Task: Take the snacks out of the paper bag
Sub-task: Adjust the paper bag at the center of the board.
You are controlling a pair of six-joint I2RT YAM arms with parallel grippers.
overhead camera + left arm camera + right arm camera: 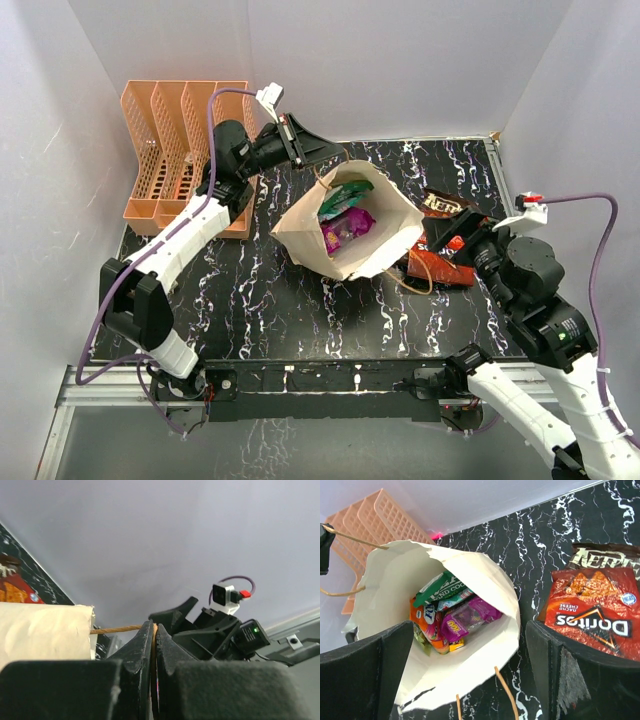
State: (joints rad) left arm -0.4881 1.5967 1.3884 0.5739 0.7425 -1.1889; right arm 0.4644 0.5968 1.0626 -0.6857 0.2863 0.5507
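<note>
The paper bag [300, 232] lies tilted at mid-table, mouth open toward the camera. Inside it are green [442, 587], purple [465, 620] and orange [422, 620] packets. My left gripper [333, 150] is at the bag's far rim, shut on its brown cord handle [117, 628]; the bag wall [45, 630] is just beside the jaws. A red Doritos bag [592, 615] lies on the table right of the paper bag, on a dark packet [605, 555]. My right gripper [470, 680] is open and empty, above the bag's near rim and the Doritos.
An orange slotted rack [185, 150] stands at the back left, close behind my left arm. White walls enclose the table on three sides. The bag's second cord handle [507, 692] hangs loose above the black marbled tabletop [300, 310].
</note>
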